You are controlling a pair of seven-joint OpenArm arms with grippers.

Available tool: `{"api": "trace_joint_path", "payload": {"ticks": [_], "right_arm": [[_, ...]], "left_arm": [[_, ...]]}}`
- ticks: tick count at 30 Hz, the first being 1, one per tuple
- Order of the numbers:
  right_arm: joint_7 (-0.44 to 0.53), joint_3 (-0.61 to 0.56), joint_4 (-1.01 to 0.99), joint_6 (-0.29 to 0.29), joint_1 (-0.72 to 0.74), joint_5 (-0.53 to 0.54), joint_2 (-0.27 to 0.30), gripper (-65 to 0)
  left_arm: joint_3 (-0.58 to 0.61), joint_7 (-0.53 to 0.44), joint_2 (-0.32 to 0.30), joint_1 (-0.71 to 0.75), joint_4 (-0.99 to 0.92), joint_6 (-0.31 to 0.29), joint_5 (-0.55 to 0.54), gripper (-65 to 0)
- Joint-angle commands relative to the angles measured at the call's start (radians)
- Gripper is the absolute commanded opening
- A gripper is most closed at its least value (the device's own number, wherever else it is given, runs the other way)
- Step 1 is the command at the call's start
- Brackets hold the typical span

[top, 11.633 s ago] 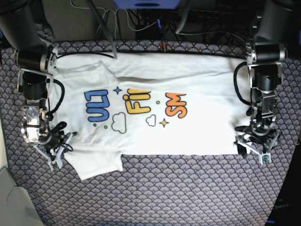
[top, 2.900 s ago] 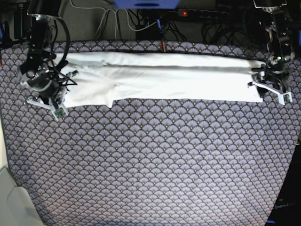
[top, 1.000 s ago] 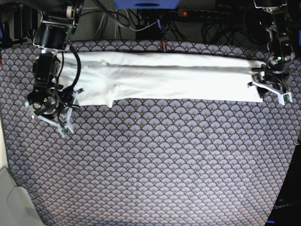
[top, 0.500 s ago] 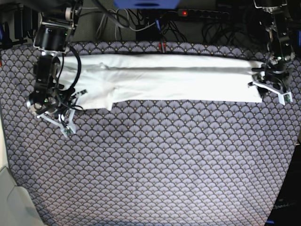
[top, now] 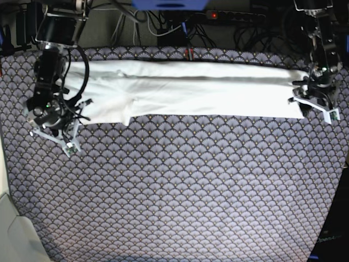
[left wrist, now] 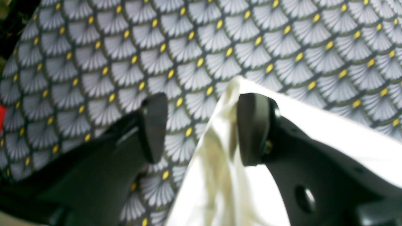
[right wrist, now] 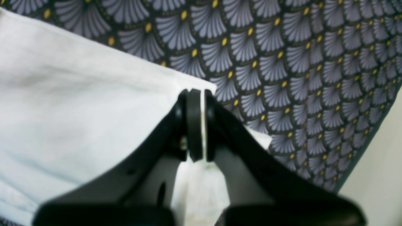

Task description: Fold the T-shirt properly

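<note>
Right claw (right wrist: 197,125) has snapped closed on the T-shirt (top: 185,95) corner since a second ago. Left claw (left wrist: 201,128) gapes, hem between its jaws; close it before lifting together.

One overhead view, two close wrist views.
The base camera looks straight down on the patterned cloth (top: 180,185); each wrist camera peers along its fingers, somewhat blurred, at opposite ends of the T-shirt (top: 185,90).

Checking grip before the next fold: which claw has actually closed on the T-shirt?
The right claw: pads shut on the T-shirt corner. The left claw gapes open.
</note>
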Motion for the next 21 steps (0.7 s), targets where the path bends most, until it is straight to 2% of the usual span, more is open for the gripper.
{"api": "trace_joint_path", "payload": {"ticks": [1, 9, 11, 15, 17, 21], "right_arm": [[0.004, 0.002, 0.028, -0.004, 0.001, 0.002, 0.006, -65.0], [-0.014, 0.002, 0.021, -0.004, -0.005, 0.000, 0.006, -63.7], [-0.047, 0.002, 0.023, -0.004, 0.013, 0.000, 0.006, -57.7], [-0.100, 0.003, 0.028, -0.004, 0.053, 0.002, 0.006, -40.2], [-0.108, 0.016, 0.026, -0.004, 0.061, 0.003, 0.006, -33.9], [-0.108, 0.049, 0.020, -0.004, 0.092, 0.005, 0.003, -26.3]], "left_arm": [[-0.007, -0.024, -0.016, -0.007, 0.015, -0.001, 0.001, -30.3], [-0.004, -0.022, -0.016, -0.007, 0.020, -0.001, 0.001, -30.3], [-0.007, -0.022, -0.016, -0.005, 0.020, -0.001, 0.001, -30.3], [-0.007, -0.022, -0.016, 0.001, 0.020, -0.001, 0.001, -30.3], [-0.009, -0.022, -0.016, 0.002, 0.021, -0.001, 0.001, -30.3], [-0.009, -0.022, -0.016, 0.004, 0.021, -0.001, 0.001, -30.3]]}}
